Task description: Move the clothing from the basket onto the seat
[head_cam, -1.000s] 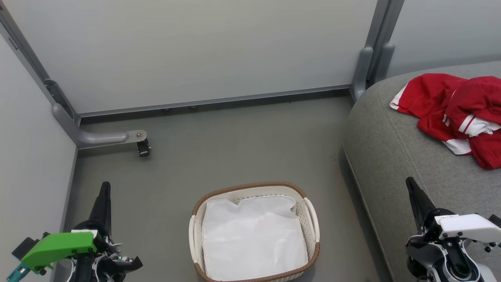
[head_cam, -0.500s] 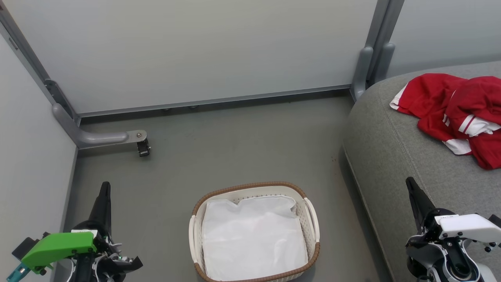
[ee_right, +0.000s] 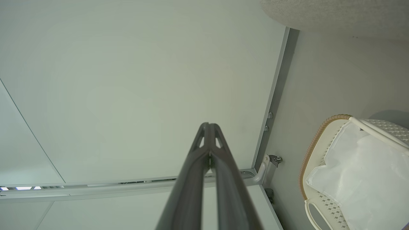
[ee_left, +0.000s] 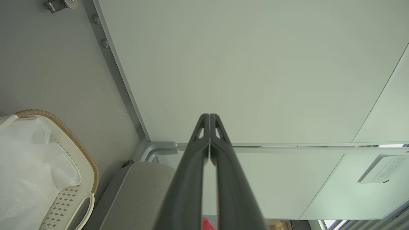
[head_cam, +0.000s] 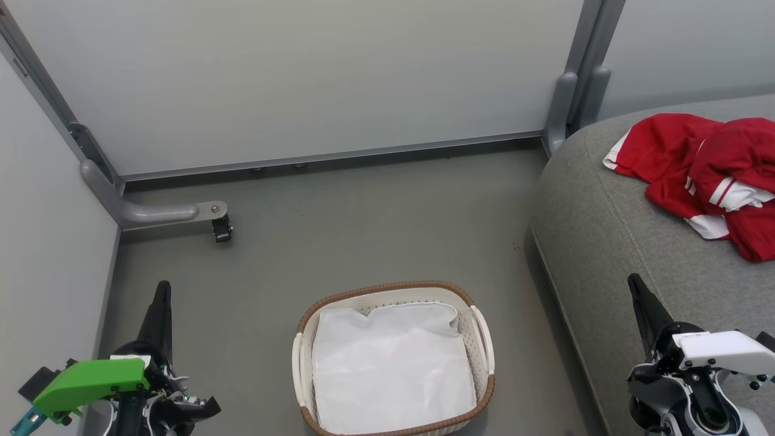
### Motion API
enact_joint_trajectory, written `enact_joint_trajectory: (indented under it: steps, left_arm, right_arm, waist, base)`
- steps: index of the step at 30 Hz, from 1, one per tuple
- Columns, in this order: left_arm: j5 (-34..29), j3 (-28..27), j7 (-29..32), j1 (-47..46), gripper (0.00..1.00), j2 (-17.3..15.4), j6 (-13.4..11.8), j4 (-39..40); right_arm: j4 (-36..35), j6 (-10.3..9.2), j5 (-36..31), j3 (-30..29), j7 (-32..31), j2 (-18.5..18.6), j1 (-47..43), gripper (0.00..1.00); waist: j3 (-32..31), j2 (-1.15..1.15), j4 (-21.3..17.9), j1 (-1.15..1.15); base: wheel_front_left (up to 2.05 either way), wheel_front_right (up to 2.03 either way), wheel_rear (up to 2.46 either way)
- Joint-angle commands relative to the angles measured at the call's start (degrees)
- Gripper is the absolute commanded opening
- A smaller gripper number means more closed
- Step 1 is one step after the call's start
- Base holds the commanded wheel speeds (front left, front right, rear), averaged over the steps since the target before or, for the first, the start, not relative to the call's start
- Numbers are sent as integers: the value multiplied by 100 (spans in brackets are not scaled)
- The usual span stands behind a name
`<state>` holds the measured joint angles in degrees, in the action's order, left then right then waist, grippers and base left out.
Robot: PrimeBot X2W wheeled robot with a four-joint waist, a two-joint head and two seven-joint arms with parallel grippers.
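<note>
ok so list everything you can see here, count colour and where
seat: one, grey, right side
clothing: one heap, red with white trim, on the seat
basket: one, off-white with brown rim, on the grey floor, centre front
liner cloth: one, white, inside the basket
wall panels: several, pale grey, behind and at left
caster foot: one, grey and black, on the floor at left
left tool: one, dark, shut, lower left
right tool: one, dark, shut, lower right
</note>
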<state>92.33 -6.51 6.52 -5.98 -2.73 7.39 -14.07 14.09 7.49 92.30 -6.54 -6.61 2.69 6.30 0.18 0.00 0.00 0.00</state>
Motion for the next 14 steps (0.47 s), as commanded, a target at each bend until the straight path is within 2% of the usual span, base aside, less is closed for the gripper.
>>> enact_joint_trajectory:
  steps: [1,14]
  left_arm:
    - [17,-12,23,-60,0,-27,21,-1]
    - [17,-11,23,-60,0,-27,22,-1]
  right_arm:
    - [-22,0,22,-12,-5,36,-21,0]
    - [-22,0,22,-12,-5,36,-21,0]
  waist:
    - [0,0,0,0]
    - [0,0,0,0]
  base:
    - [0,0,0]
    - [0,0,0]
